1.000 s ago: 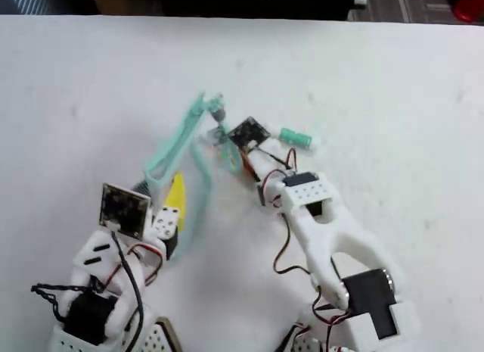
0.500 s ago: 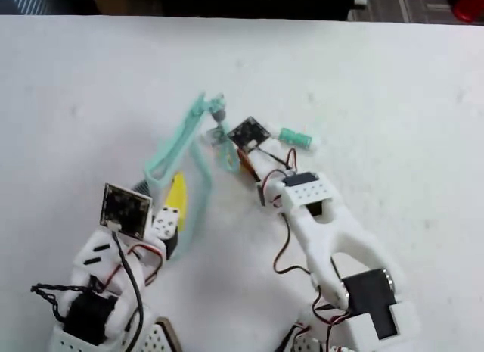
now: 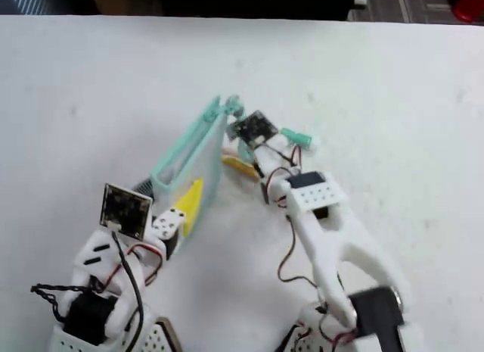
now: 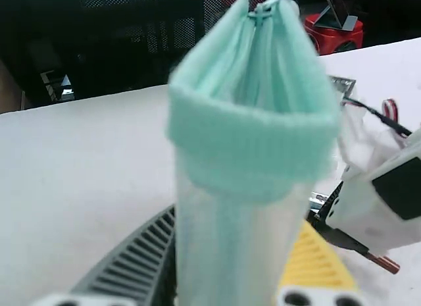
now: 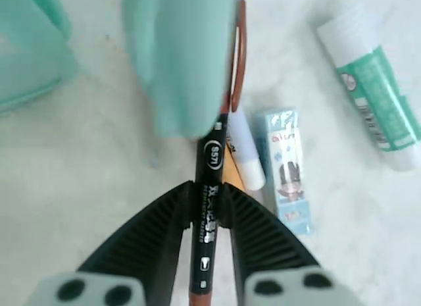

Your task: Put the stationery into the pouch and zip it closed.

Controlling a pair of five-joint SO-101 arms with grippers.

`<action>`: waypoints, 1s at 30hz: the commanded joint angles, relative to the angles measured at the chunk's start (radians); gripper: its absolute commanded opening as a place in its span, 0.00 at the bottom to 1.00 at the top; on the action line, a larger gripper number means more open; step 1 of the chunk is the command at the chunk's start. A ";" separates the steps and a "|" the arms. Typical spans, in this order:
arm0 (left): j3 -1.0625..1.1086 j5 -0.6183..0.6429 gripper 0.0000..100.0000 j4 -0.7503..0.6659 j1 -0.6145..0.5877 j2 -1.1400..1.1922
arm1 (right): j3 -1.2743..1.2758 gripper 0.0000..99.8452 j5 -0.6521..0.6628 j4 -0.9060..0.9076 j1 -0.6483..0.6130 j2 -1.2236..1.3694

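Count: 1 pouch, 1 pen, 1 glue stick, 1 small blue box, 1 short white stick w/ orange end. 2 arms, 2 pincers.

Pouch (image 3: 193, 144): teal w/ clear side, mid table (image 3: 91, 87), running from near-left to far-right. Seems to be held up on edge, zip side up. The left wrist view has its knit teal end toward the camera.

L pincer (image 3: 181, 204): at pouch's near end, closed onto it. Grey ribbed finger (image 4: 125, 273) on one side, yellow finger (image 4: 316, 260) on the other, pouch body clamped btwn.

R pincer (image 5: 207, 191): just right of pouch's far end, jaws nearly together, gripping the pen (image 5: 214, 154) (black barrel, brown far part) partway along the barrel. Pen points away from the pincer toward the pouch. Its far end lies along the teal edge; can't tell if it's inside the opening.

Glue stick (image 3: 296, 136): white w/ green label, flat on table, right of R pincer, apart from pouch.

Small blue box (image 5: 288, 171): on table just beside the pen, btwn pen and glue stick.

White stick (image 5: 243, 151): btwn pen and blue box, touching or nearly touching the pen; not certain which.
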 commanded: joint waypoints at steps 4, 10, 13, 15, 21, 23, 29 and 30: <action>-0.037 -0.048 0.19 0.038 0.007 0.001 | -0.028 0.02 -0.100 0.077 0.085 -0.493; -0.063 -0.048 0.19 0.069 0.008 0.001 | -0.081 0.02 -0.049 0.199 0.093 -0.951; -0.063 -0.048 0.19 0.068 0.008 0.001 | -0.173 0.02 -0.044 0.229 0.099 -1.052; -0.061 -0.046 0.19 0.066 0.015 0.001 | -0.245 0.02 -0.051 0.226 0.079 -1.072; -0.061 -0.046 0.19 0.066 0.018 0.001 | -0.519 0.02 -0.066 0.229 -0.199 -0.960; -0.061 -0.046 0.19 0.066 0.018 0.001 | -0.598 0.02 -0.068 0.229 -0.300 -0.881; -0.061 -0.046 0.19 0.066 0.025 0.001 | -0.792 0.02 -0.215 0.265 -0.486 -0.661; -0.061 -0.046 0.19 0.066 0.036 0.001 | -0.812 0.02 -0.259 0.265 -0.498 -0.631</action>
